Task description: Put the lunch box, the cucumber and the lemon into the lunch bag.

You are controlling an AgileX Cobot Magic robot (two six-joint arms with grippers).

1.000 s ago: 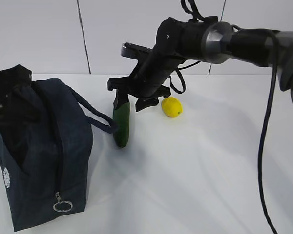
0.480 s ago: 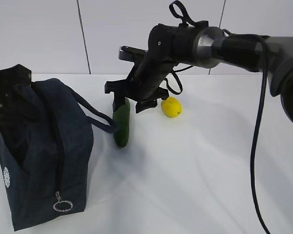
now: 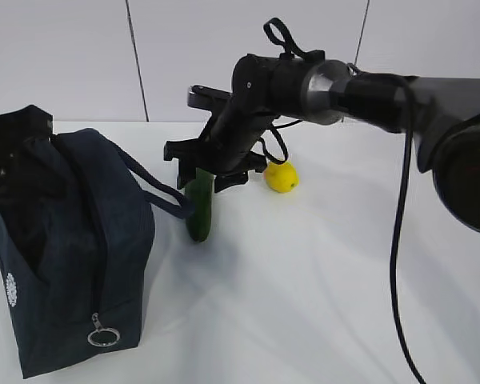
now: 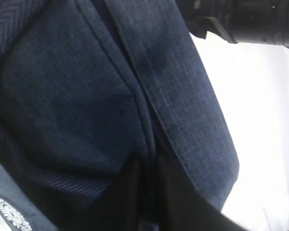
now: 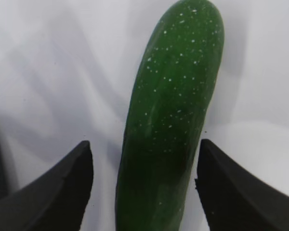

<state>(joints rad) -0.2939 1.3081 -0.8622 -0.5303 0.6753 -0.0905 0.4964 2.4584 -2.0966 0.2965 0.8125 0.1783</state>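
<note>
Lunch bag (image 3: pixel 68 248) nearest, open-topped; left gripper's narrow-set jaws seem to pinch its rim, though the grip is hidden. Behind the bag's handle, cucumber (image 5: pixel 171 120) lies between the right gripper's (image 5: pixel 144 187) wide-spread jaws, untouched. Lemon (image 3: pixel 281 177) farther back, beyond the cucumber.

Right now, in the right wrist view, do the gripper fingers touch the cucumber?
No, the cucumber lies between the open fingers with gaps on both sides.

Setting appears to be a robotics test lab. Evidence: a bare white tabletop (image 3: pixel 320 280) backed along its far edge by plain white wall panels (image 3: pixel 64 56) with dark seams, and a black cabled robot arm (image 3: pixel 368 84).
</note>
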